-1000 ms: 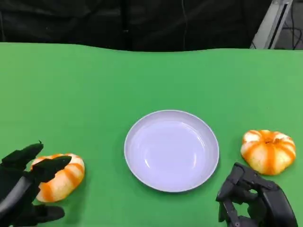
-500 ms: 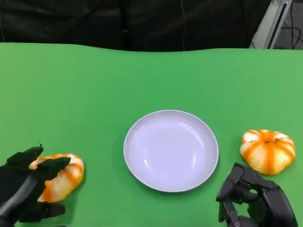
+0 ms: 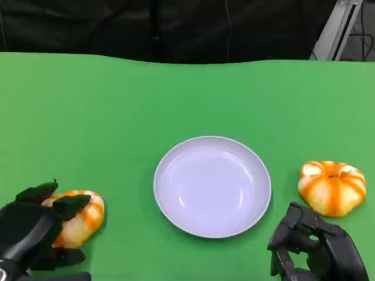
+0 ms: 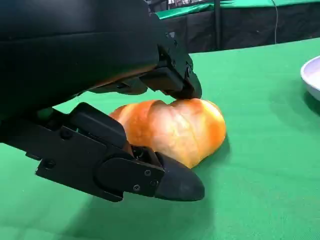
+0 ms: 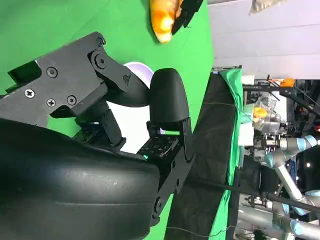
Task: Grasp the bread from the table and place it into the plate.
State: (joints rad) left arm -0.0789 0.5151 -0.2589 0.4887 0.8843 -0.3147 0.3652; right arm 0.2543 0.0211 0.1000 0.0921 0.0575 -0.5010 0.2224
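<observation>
The bread (image 3: 85,219), an orange-and-white striped loaf, lies on the green table at the lower left. My left hand (image 3: 35,231) wraps it from the near side. In the left wrist view a fingertip (image 4: 187,90) presses on top of the bread (image 4: 175,130), and the thumb (image 4: 170,182) lies against its lower side. The white plate (image 3: 170,158) sits in the middle of the table with nothing in it, and its rim (image 4: 312,77) shows beyond the bread. My right hand (image 3: 313,249) rests at the lower right, fingers curled in with nothing in them.
A second, rounder striped bread (image 3: 332,187) lies right of the plate, just beyond my right hand. The green table (image 3: 117,105) stretches bare toward its far edge. A metal stand (image 3: 340,26) rises at the back right.
My left hand has sunk lower and its fingers have come down onto the bread. The bread, plate and right hand have not moved.
</observation>
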